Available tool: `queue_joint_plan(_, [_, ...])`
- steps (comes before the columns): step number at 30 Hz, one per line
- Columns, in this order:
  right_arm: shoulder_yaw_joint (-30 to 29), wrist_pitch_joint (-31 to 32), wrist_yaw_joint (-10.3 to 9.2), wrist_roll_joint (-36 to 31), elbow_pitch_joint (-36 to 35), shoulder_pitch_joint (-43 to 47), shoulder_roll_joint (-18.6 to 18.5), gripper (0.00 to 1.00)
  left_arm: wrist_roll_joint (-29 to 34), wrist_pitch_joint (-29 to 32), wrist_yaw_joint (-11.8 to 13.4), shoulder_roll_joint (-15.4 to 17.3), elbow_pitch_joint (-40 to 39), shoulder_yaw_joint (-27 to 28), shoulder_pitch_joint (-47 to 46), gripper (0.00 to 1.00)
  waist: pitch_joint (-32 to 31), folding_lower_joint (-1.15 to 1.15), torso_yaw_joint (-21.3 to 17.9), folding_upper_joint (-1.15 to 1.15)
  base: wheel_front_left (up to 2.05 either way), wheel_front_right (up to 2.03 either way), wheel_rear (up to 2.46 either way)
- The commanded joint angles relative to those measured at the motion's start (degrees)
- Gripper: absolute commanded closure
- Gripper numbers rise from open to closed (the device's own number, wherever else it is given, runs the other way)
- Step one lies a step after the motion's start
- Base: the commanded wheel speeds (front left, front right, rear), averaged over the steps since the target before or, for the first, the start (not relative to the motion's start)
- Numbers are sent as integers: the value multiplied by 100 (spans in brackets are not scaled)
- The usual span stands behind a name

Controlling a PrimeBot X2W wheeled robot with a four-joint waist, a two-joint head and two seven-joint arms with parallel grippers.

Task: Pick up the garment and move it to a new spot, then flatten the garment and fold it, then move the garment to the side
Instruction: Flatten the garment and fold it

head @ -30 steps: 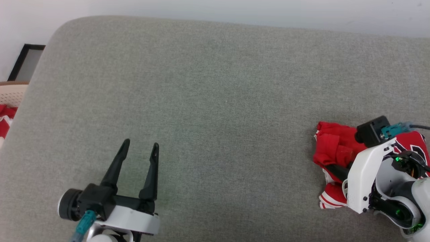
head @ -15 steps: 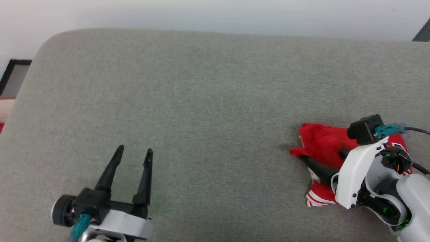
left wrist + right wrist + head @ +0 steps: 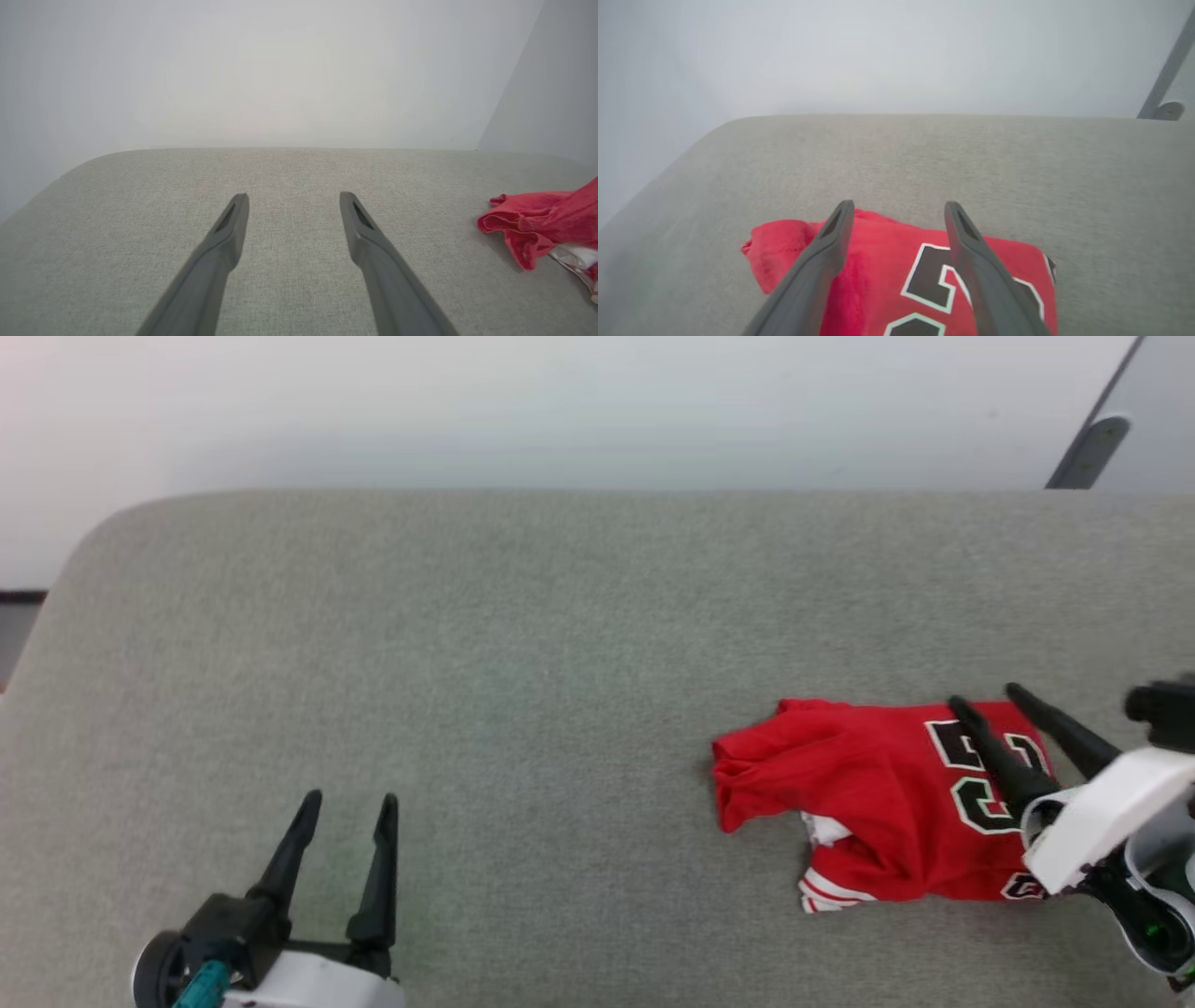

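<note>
The garment [image 3: 868, 793], a red jersey with black white-outlined numerals and striped trim at its lower edge, lies folded in a rough bundle on the grey surface at the right of the head view. My right gripper [image 3: 983, 698] hovers open over its right part, with nothing between the fingers. From the right wrist the garment [image 3: 887, 266] lies below the gripper [image 3: 899, 206]. My left gripper [image 3: 349, 798] stands open at the lower left, far from the cloth. At the right edge of the left wrist view the garment [image 3: 537, 221] lies beside the open left gripper [image 3: 292, 198].
The grey cushioned surface [image 3: 485, 644] spreads wide, with its rounded corner at the far left. A pale wall runs behind it. A dark slanted post [image 3: 1088, 453] stands at the upper right.
My right gripper has opened and let go of the garment, then lifted off it. The garment now lies spread wider with its numerals showing. The head camera has shifted.
</note>
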Motion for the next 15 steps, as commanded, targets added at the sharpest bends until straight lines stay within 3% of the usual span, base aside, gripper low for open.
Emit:
queue_joint_plan(1, [-73,-482,-8,71,237,104,53,0,-99,1,-9,21,72,47,96,0,-194,0,-174,0,0,0,0])
queue_joint_plan(7, [-70,-1658,-7,44,829,300,293,0,-307,1,-9,22,238,162,208,0,-389,0,-288,0,0,0,0])
queue_joint_plan(12, [-216,-1850,-8,-140,946,512,412,0,-362,1,-9,-1,282,200,332,0,-511,0,-309,0,0,0,0])
queue_joint_plan(15, [-633,-1876,-8,-328,815,792,488,0,-405,1,-10,-3,258,184,487,0,-620,0,-279,0,0,0,0])
